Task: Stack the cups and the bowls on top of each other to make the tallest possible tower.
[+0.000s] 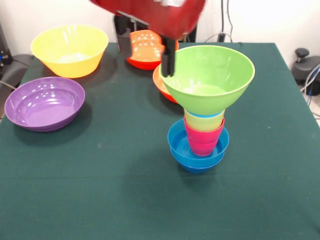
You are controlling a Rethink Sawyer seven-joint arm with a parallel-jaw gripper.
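The purple bowl (44,103) and yellow bowl (70,49) sit on the left of the green table (100,190). The red arm (150,15) comes down from the top. Its claw (146,55) is open, with one finger (167,62) at the green bowl's (210,75) rim. That bowl tops the tower (202,135) of cups in blue bowls. Two orange bowls (145,50) sit behind.
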